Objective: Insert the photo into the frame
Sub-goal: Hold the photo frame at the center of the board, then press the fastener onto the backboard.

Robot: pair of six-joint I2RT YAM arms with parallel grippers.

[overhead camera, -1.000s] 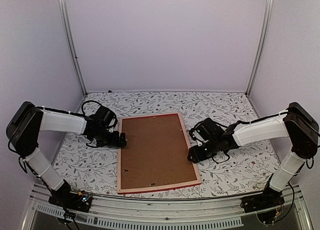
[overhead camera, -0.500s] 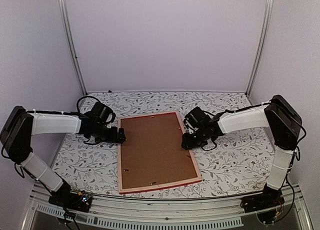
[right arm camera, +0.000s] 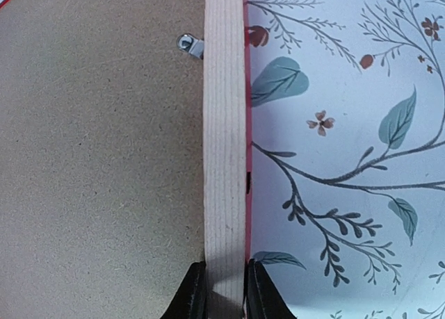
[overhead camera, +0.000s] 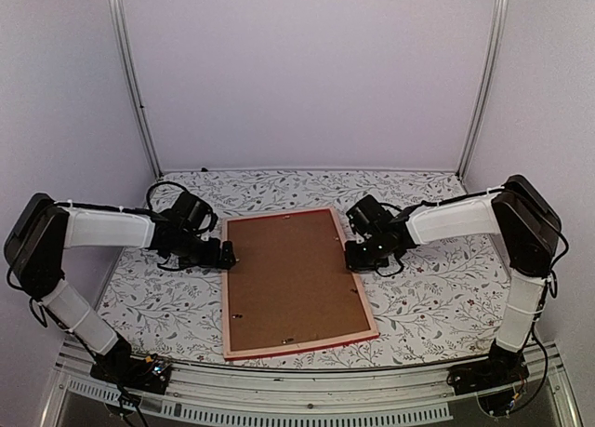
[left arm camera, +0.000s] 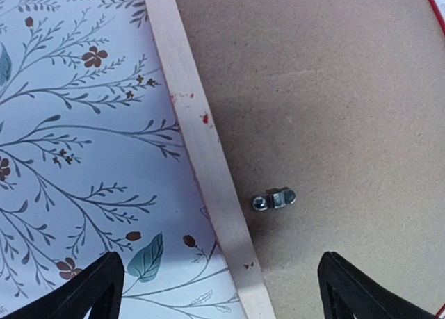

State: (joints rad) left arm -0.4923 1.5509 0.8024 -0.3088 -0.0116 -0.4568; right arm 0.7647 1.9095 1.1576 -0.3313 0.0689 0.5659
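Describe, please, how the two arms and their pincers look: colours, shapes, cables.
The left arm and the right arm have rounded white link covers with black joints. Loose black cables loop near each wrist. The left pincer and the right pincer are black, with tapered fingers. No markings are readable.

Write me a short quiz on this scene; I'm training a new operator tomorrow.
1. True or false: the right gripper pinches a rail of the frame.
2. What faces up inside the frame? A) red front B) brown backing board C) white mat
3. Fill in: the left gripper stands ____ over the frame's opposite rail.
Key: 1 true; 2 B; 3 open.
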